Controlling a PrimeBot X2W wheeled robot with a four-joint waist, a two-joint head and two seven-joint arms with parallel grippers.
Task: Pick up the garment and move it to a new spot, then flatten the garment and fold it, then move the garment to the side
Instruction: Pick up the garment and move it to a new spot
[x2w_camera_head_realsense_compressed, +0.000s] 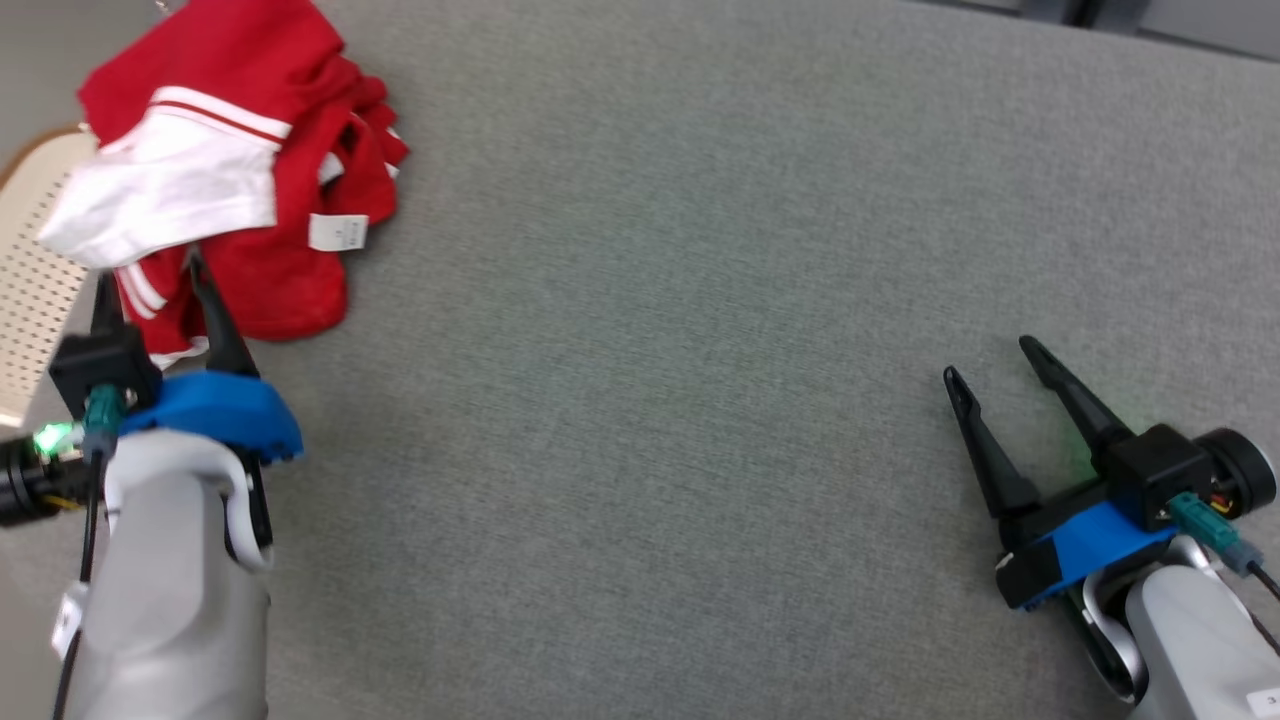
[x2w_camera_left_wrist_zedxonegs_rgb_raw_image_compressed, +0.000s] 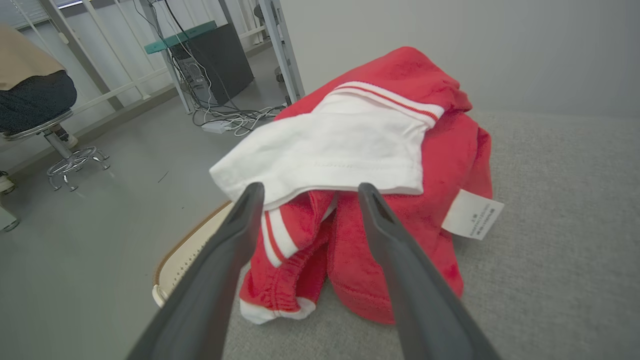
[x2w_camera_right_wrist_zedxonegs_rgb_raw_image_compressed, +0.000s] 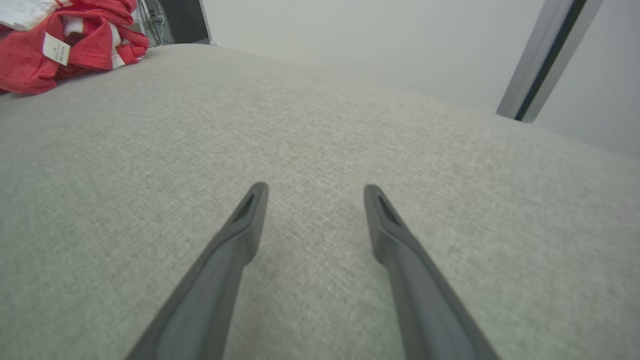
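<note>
Crumpled fleecy garment (x2w_camera_head_realsense_compressed: 275, 285) (white-banded) — on woven surface (x2w_camera_head_realsense_compressed: 650, 300).

Red garment (x2w_camera_head_realsense_compressed: 290, 280) with white panel and stripes lies crumpled at the far left of the grey fabric surface (x2w_camera_head_realsense_compressed: 650, 400), white label (x2w_camera_head_realsense_compressed: 338, 231) showing on its right side; a cream perforated panel (x2w_camera_head_realsense_compressed: 35, 300) sits just beyond the surface's left edge. Left hand (x2w_camera_head_realsense_compressed: 148, 272) spread wide, fingertips at the garment's near edge, contact unclear. Right hand (x2w_camera_head_realsense_compressed: 989, 360) also spread wide, holding nothing, well apart over bare fabric at lower right.
</note>
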